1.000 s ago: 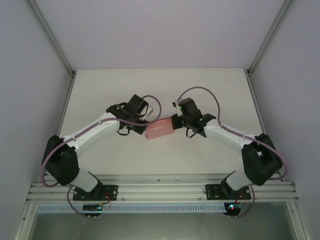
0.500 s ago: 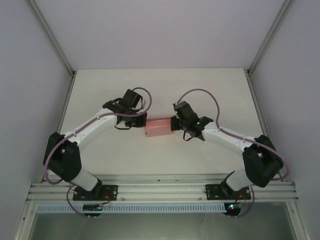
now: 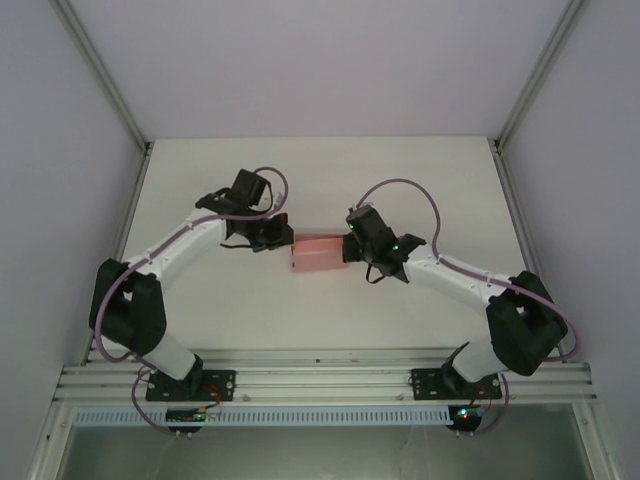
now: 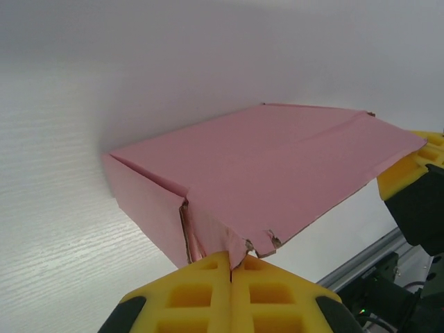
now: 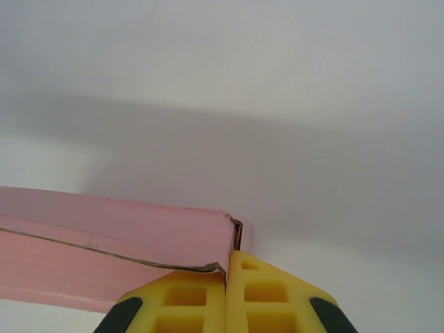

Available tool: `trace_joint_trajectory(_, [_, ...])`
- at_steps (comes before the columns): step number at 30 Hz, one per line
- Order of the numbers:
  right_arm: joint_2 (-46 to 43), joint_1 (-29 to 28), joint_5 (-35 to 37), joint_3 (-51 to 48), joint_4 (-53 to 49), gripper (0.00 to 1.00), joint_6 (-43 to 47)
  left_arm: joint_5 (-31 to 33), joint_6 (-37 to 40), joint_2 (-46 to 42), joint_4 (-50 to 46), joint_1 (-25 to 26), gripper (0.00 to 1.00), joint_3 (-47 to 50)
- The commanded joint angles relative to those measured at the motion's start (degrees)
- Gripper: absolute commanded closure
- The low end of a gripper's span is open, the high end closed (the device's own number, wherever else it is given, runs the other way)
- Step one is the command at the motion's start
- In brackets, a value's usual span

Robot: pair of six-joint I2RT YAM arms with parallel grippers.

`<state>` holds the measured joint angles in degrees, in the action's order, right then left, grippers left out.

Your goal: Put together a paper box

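The pink paper box [image 3: 318, 253] is folded into a small rectangular box and sits between the two arms at mid table. My left gripper [image 3: 289, 240] is at its left end. In the left wrist view the yellow fingers [image 4: 201, 288] are shut on a torn corner flap of the paper box [image 4: 270, 166], and my left gripper [image 4: 232, 262] pinches that flap. My right gripper [image 3: 347, 248] is at the box's right end. In the right wrist view my right gripper [image 5: 227, 267] is shut on the end wall of the paper box [image 5: 104, 239].
The white table [image 3: 320, 180] is bounded by frame posts and pale side walls. An aluminium rail [image 3: 320, 380] carrying both arm bases runs along the near edge. The right gripper's yellow finger [image 4: 409, 170] shows past the box's far end in the left wrist view.
The left wrist has turned almost in place. The box has turned from tilted to nearly level and shifted slightly. Both grippers stayed shut on it.
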<state>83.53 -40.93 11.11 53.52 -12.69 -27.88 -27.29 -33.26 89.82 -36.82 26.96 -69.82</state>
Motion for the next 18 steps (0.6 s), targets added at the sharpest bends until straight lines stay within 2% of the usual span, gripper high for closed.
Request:
trace_joint_trajectory(1, [1.55,-1.0,-3.6,-1.74,-8.32,1.0,-1.06,-1.52,1.65,0.52,-0.46,0.03,1.0,-2.31])
trace_joint_trajectory(4, [1.3,-1.0,-2.96,-2.38,-6.47,1.0,-0.44,4.4,7.41,1.03,-2.37,1.48,1.0,-1.69])
trace_joint_trajectory(9, [1.29,-1.02,-3.43,-2.97,-5.42,1.0,0.78,11.76,11.63,2.53,-5.01,4.64,1.0,-0.77])
trace_joint_trajectory(12, [1.11,-1.08,-1.54,-2.84,-5.6,1.0,1.63,19.64,13.57,3.08,-7.89,6.54,1.0,-1.58])
trace_joint_trajectory(15, [0.95,-1.3,-0.53,-3.01,-5.31,1.0,2.48,19.42,14.17,3.01,-8.17,6.79,1.0,-0.78])
trace_joint_trajectory(18, [1.02,-1.39,-0.06,-2.99,-5.54,1.0,2.44,24.32,14.44,2.73,-9.59,7.16,1.0,-1.73])
